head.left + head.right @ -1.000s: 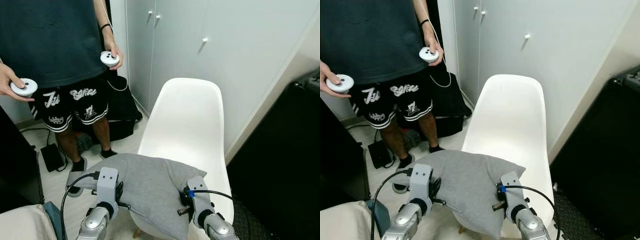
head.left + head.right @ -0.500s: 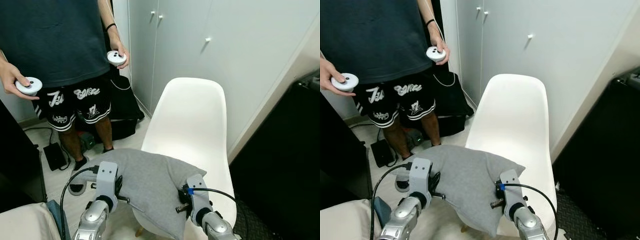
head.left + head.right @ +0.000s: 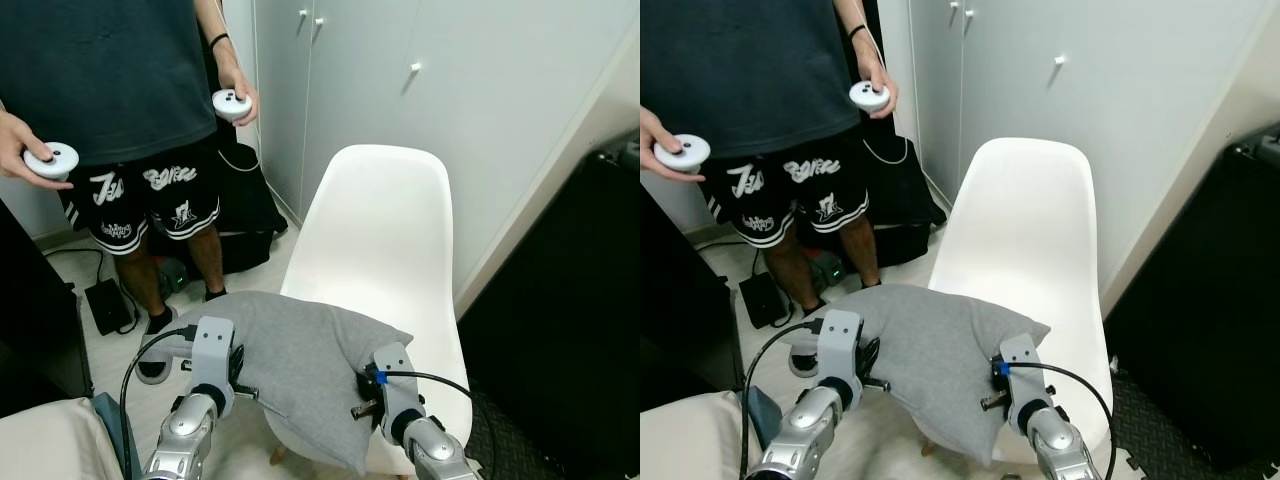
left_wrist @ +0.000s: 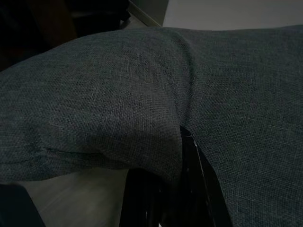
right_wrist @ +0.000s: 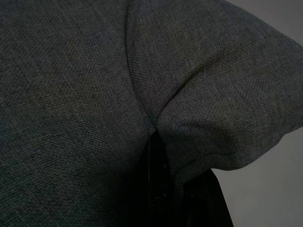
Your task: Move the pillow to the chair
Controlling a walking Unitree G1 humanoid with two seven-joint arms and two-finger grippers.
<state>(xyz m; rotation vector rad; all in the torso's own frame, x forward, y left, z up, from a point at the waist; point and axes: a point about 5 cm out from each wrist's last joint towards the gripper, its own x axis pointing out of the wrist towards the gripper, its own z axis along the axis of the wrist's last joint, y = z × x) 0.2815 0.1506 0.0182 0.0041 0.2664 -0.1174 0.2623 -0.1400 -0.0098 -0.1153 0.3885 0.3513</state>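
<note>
Pillow (image 3: 295, 365) held left–right between left gripper (image 3: 238, 372) and right gripper (image 3: 366, 392), each apparently pinching an end — over near edge of chair (image 3: 375, 250); seat lies farther ahead.

Grey pillow (image 3: 300, 365) at about the same height and place over the white chair (image 3: 385, 240) seat as before.

The pillow (image 3: 290, 365) lies across the chair's (image 3: 375, 240) front edge, between the left gripper (image 3: 240, 375) and right gripper (image 3: 366, 392). A person (image 3: 110, 90) stands left of the chair, cupboards (image 3: 420, 110) behind it.
</note>
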